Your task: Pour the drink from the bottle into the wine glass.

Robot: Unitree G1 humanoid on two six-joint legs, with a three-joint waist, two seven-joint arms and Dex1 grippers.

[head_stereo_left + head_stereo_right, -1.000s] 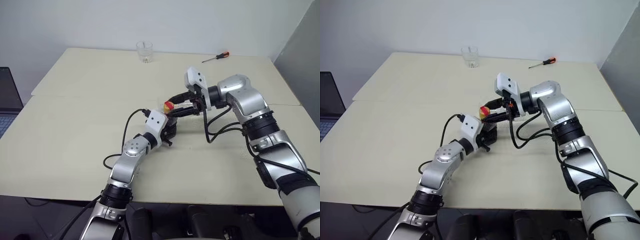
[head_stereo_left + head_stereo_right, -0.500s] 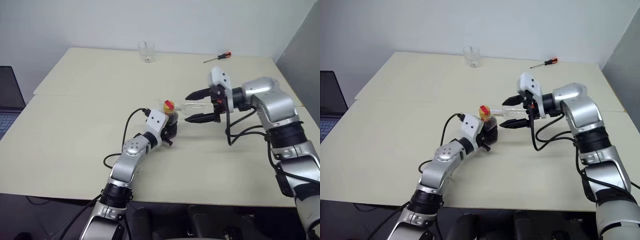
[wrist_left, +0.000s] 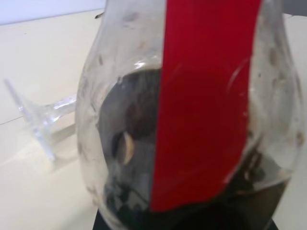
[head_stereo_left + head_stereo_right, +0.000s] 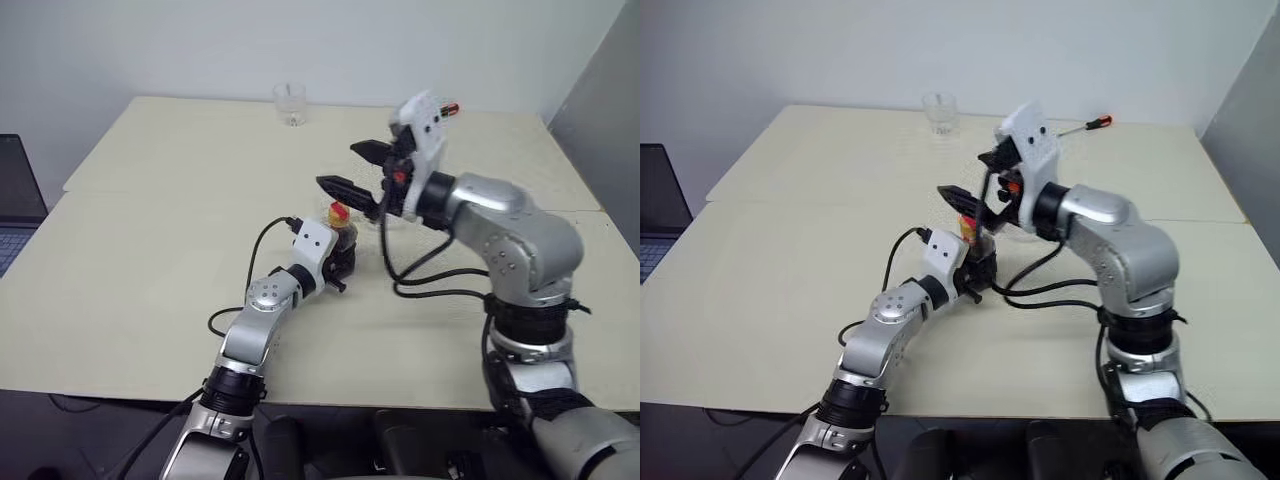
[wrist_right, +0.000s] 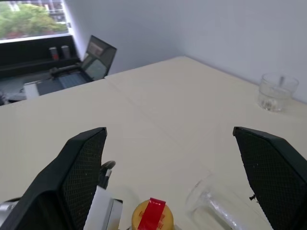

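The bottle (image 4: 341, 232) stands upright on the table, its yellow cap (image 4: 339, 211) on and a red label strip (image 3: 201, 96) down its side. Dark drink (image 3: 261, 191) lies low in its clear body. My left gripper (image 4: 338, 262) is shut on the bottle's body from the near side. My right gripper (image 4: 340, 166) hovers open above and slightly behind the cap, pointing left, with nothing between its fingers (image 5: 79, 177). The wine glass (image 5: 213, 201) lies on its side on the table just behind the bottle, stem and foot (image 3: 41, 117) showing, partly hidden by the right arm.
A short clear tumbler (image 4: 289, 103) stands at the far edge of the cream table (image 4: 150, 230). A screwdriver (image 4: 1090, 124) lies at the far right. A laptop (image 4: 15, 190) sits off the table's left side. A grey wall panel (image 4: 600, 110) borders the right.
My right gripper left the bottle cap, drew away to the right while opening wide, then rose and swung back left above the bottle. The left gripper and bottle stayed put.
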